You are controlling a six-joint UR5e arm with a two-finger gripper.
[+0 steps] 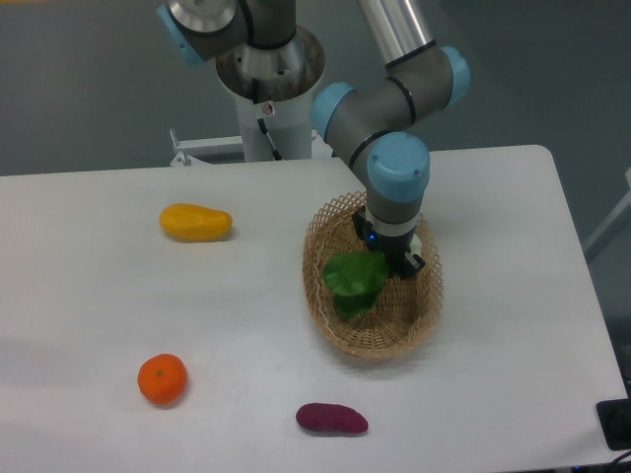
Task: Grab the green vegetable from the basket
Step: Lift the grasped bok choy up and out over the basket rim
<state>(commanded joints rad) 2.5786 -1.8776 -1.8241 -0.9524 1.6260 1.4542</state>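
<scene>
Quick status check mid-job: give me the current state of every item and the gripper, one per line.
gripper: down over the basket, at the vegetable; jaws hidden, cannot tell if shut.
green vegetable: above the basket interior, against the gripper; lifted or resting is unclear.
basket: upright on the table, holding only the vegetable.
yellow fruit: lying on the table, untouched.
orange: sitting on the table, untouched.
purple sweet potato: lying on the table near the front edge.

The vegetable [355, 281] sits in the basket [330, 325], under the end effector [386, 258].
</scene>
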